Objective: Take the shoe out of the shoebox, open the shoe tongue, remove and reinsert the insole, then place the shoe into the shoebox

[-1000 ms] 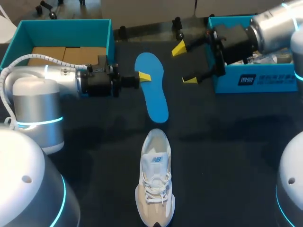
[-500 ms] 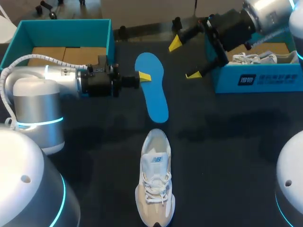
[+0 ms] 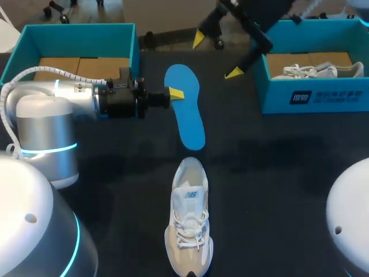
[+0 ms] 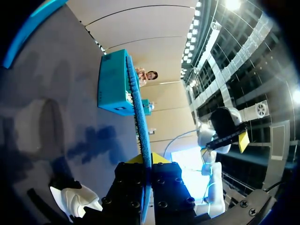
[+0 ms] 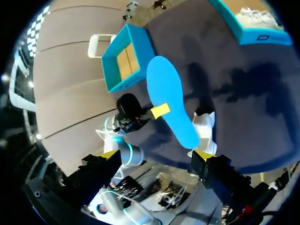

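My left gripper (image 3: 176, 93) is shut on the edge of a blue insole (image 3: 185, 109), which it holds flat above the dark table. In the left wrist view the insole (image 4: 139, 117) runs edge-on out from between the shut fingers. A white shoe (image 3: 188, 222) lies on the table nearer the front, its laces up and its heel end towards the insole. My right gripper (image 3: 216, 56) hangs open and empty high over the far middle, beyond the insole. From the right wrist view the insole (image 5: 171, 103) and the shoe (image 5: 206, 129) lie ahead of its spread fingers.
A teal shoebox (image 3: 334, 95) at the back right holds a second white shoe (image 3: 314, 71). Another teal box (image 3: 81, 37) with a cardboard floor stands at the back left, behind my left arm.
My right arm has risen and swung left and farther back, away from the right shoebox, uncovering the shoe inside it. The left arm, insole and table shoe have not moved.
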